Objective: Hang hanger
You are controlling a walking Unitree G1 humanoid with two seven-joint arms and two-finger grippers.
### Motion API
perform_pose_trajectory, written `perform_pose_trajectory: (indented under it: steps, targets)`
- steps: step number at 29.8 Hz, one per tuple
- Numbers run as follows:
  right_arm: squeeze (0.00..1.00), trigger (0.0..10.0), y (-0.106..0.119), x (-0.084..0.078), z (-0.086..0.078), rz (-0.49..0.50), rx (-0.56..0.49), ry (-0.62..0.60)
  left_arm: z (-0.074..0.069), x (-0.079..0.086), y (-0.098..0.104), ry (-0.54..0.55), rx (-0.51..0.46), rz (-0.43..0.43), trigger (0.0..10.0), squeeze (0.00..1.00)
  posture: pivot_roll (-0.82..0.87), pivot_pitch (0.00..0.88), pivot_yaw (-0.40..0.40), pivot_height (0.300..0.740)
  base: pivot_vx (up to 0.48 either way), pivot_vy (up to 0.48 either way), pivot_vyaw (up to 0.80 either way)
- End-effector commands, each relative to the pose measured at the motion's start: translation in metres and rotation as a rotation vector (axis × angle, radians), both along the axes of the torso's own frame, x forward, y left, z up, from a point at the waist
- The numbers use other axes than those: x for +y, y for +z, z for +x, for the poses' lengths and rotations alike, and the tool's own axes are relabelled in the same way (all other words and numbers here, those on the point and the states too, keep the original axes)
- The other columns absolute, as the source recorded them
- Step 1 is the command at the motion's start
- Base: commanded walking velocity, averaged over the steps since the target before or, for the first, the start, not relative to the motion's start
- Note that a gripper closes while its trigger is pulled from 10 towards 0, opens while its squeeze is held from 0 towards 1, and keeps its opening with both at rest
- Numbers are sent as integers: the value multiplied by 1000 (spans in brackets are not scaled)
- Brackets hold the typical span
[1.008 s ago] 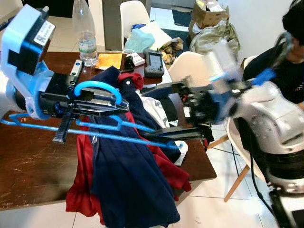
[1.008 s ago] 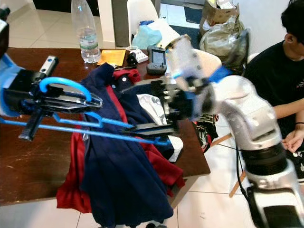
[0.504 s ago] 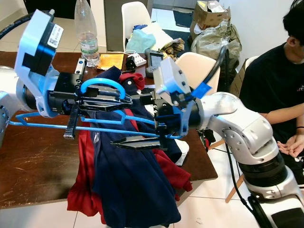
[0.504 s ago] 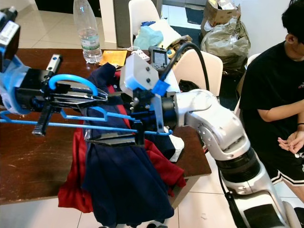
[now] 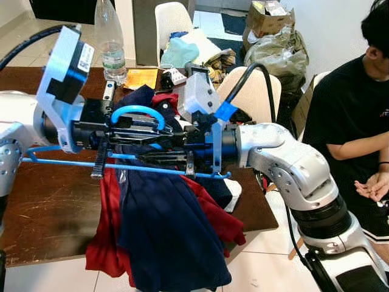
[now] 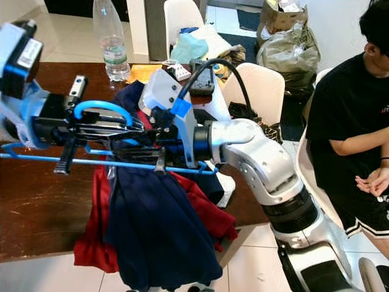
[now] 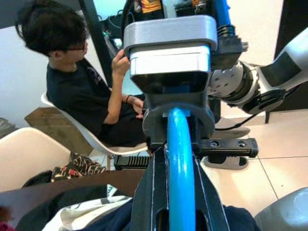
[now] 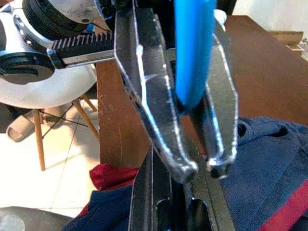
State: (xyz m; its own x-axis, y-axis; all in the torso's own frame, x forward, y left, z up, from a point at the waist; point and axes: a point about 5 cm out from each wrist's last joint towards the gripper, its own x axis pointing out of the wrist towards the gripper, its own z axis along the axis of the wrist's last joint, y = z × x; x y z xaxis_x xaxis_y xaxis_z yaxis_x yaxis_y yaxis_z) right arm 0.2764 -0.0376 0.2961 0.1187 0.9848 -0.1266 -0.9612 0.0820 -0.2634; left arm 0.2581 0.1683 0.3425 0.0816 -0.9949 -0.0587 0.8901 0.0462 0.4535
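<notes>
Left eye view: blue hanger (image 5: 130, 167) held level above brown table (image 5: 42, 213) and navy-red clothes (image 5: 164, 231). Left gripper (image 5: 159, 132) clamped on hook. Right gripper (image 5: 152, 159) facing it, fingers closed on hanger just below hook. Person (image 5: 355, 115) seated right.

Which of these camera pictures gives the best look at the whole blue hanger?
The left eye view: the blue hanger shows whole there, hook, long bar and both ends, held above the clothes by the left hand and right hand. The right eye view nearly matches it. The wrist views show just a short blue stretch between black fingers.
</notes>
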Motion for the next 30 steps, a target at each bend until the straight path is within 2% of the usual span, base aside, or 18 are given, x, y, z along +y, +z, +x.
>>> perform_pose_trajectory:
  steps: [1, 14, 15, 16, 17, 26, 28, 29, 30]
  targets:
    - [0, 0, -9, 5, -1, -32, 25, -6, -7, -8, 7, -66, -39, -10, 10000, 0, 158, 107, -69, 740, 0, 0, 0]
    - [0, 0, -9, 5, 2, -34, 13, -28, -1, -13, 10, -65, -37, -14, 10000, 0, 158, 109, -67, 740, 0, 0, 0]
    - [0, 0, -9, 5, 2, -34, 12, -33, -1, -15, 10, -69, -22, -17, 10000, 733, 158, 109, -67, 740, 0, 0, 0]
    - [0, 0, -9, 5, 2, -34, 12, -33, -1, -15, 10, -69, -22, -17, 10000, 733, 158, 109, -67, 740, 0, 0, 0]
    - [0, 0, -10, 5, 2, -34, 11, -36, -2, -16, 10, -75, 2, -23, 10000, 1000, 160, 110, -68, 740, 0, 0, 0]
    - [0, 0, -13, 1, 8, -25, 16, -81, -6, -14, 9, -81, 34, -56, 10000, 1000, 157, 110, -68, 740, 0, 0, 0]
    - [0, 0, -14, -5, 14, -18, 21, -122, -9, -10, 11, -69, 32, -63, 10000, 1000, 156, 110, -65, 740, 0, 0, 0]
    - [0, 0, -16, -13, 22, -12, 24, -188, -11, -2, 14, -43, 25, -77, 10000, 1000, 160, 112, -64, 740, 0, 0, 0]
    - [0, 0, -16, -13, 22, -12, 24, -188, -11, -2, 14, -43, 25, -77, 10000, 1000, 160, 112, -64, 740, 0, 0, 0]
